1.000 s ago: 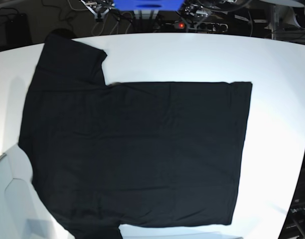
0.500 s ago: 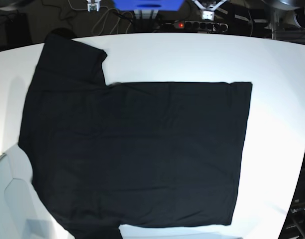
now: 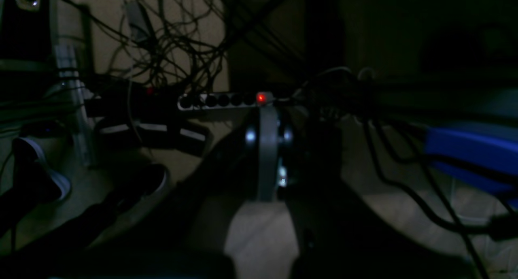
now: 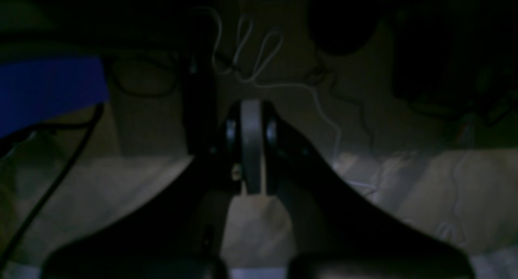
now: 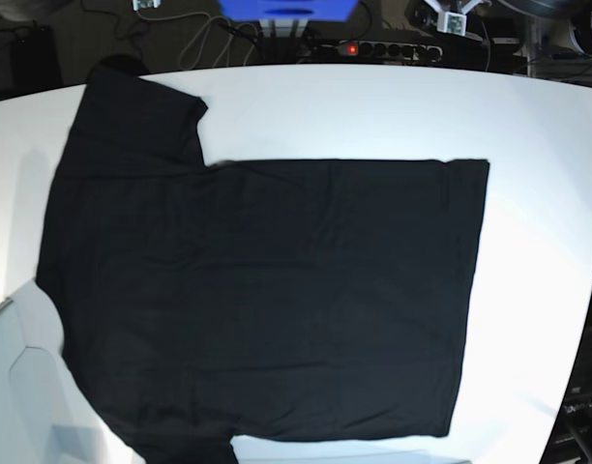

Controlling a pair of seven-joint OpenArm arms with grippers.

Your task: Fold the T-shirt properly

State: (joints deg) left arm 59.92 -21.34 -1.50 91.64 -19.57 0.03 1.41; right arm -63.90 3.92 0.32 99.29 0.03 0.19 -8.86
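On white table (image 5: 373,106), flat black fabric T-shirt (image 5: 267,290), left end effector (image 3: 267,149) and right end effector (image 4: 251,145) seemingly pressed together, empty.

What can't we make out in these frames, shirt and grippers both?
- T-shirt, base view: lower sleeve cut off by the bottom edge; label and print not visible on the plain black fabric.
- Left gripper and right gripper: shut, over a dim floor, neither wrist view shows the shirt.
- Table: far-right side cut by the frame.
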